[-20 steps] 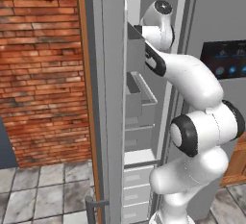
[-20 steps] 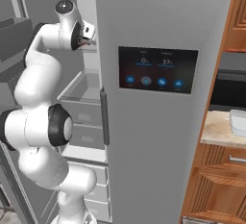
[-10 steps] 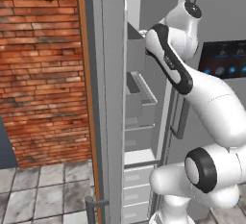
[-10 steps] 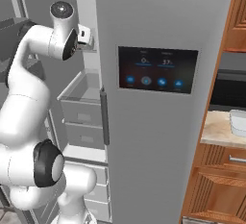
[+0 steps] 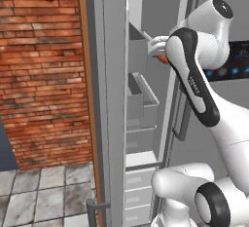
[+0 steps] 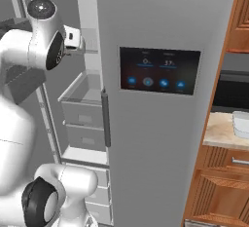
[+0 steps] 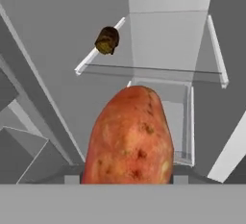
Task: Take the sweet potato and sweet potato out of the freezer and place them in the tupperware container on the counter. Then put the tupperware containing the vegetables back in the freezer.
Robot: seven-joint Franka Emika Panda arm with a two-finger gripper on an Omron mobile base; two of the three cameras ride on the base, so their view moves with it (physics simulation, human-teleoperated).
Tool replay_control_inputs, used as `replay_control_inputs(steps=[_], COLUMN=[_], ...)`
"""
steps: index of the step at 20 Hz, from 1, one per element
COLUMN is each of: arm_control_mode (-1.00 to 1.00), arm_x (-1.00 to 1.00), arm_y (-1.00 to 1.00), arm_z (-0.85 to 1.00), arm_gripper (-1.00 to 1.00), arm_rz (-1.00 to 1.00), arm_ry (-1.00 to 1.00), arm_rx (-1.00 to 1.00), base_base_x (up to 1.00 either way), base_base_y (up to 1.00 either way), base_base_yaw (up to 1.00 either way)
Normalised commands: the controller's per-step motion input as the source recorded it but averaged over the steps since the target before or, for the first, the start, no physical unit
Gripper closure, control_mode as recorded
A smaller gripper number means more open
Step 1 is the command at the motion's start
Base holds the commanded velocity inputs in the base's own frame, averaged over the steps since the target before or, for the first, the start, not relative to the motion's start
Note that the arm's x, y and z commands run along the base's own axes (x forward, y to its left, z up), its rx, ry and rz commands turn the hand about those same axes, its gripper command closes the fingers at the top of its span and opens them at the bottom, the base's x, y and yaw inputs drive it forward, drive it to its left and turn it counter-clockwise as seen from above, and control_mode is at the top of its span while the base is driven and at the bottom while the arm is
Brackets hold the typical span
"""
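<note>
From the left base view, the arm reaches into the open freezer (image 5: 146, 75), and a bit of orange shows by the wrist.

From the right base view, the tupperware container (image 6: 240, 124) waits on the counter (image 6: 221, 132), well apart past the closed door.

In the hand view, the gripper (image 7: 127, 177) is clamped on the orange sweet potato (image 7: 129, 136), whose long axis runs straight out from the hand, tip away. The darker sweet potato (image 7: 107, 40) lies on a shelf beyond. I'd draw back slowly and clear the shelf edges.
</note>
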Motion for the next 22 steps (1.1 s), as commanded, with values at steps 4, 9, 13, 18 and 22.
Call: replay_control_inputs(steps=[4,9,13,18,22], arm_control_mode=[-1.0,-1.0,-1.0,-1.0,-1.0], arm_x=[-1.0,-0.82,-0.57,-0.34,-0.02], arm_y=[-0.17,-0.32,-0.34,-0.23,0.0], arm_z=[0.0,0.0,0.0,0.0,0.0], arm_gripper=[1.0,1.0,1.0,1.0,1.0], arm_rz=[0.0,0.0,0.0,0.0,0.0], arm_ry=[0.0,0.0,0.0,0.0,0.0], arm_rx=[-0.1,-0.03,0.0,0.0,0.0], base_base_x=[0.0,0.0,0.0,0.0,0.0], base_base_y=[0.0,0.0,0.0,0.0,0.0], base_base_yaw=[0.0,0.0,0.0,0.0,0.0])
